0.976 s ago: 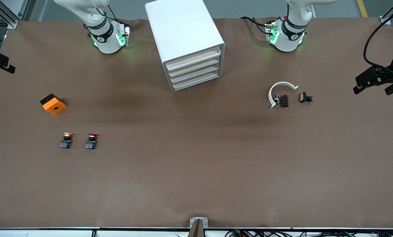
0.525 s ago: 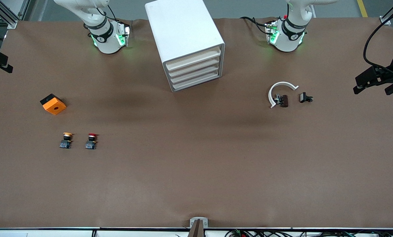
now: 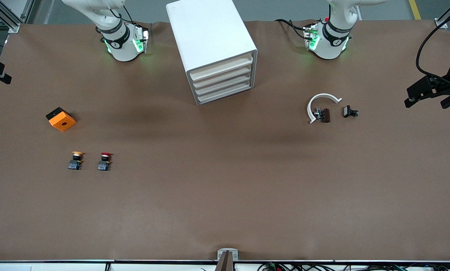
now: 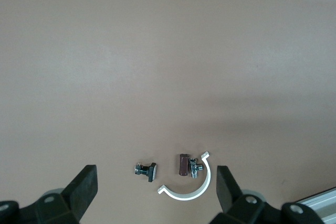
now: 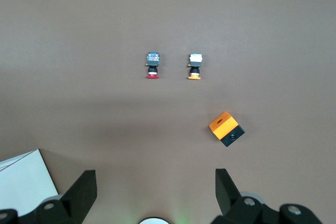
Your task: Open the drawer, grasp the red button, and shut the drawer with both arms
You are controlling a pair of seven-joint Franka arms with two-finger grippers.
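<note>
Open brown table spreads in front of the cabinet — bare before its four shut drawers. Toward the right arm's end, nearer the camera than the cabinet, the red button has the yellow button just beside it — the orange cube well apart.

The white jointed left arm rises from its base at its end of the table, its black two-finger left gripper held high over the brown tabletop, fingers spread wide. The matching white right arm holds its black right gripper high too, fingers equally parted.
</note>
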